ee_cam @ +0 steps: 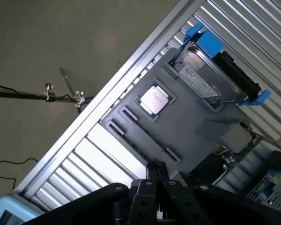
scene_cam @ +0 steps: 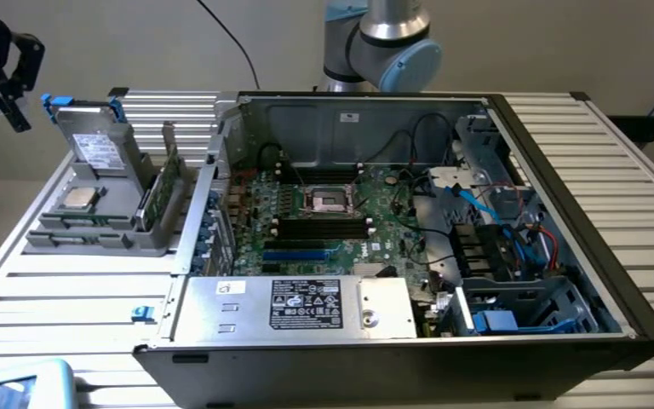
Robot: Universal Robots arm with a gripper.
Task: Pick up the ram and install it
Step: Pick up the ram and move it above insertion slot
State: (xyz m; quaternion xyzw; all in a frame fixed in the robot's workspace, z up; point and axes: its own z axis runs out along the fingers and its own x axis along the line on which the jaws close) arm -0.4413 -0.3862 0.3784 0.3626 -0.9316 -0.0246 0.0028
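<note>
While my black two-fingered gripper (ee_cam: 154, 171) hovered clenched on nothing near the grey plastic holder (scene_cam: 88, 237), the long thin green ram (scene_cam: 163, 194) stood on edge at its side. I judged a clean pick needed jaws squared across that thin edge.

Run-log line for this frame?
gripper: fingers shut, empty, near gray tray | ram: on edge in gray tray, not picked | computer case: open, beside tray
</note>
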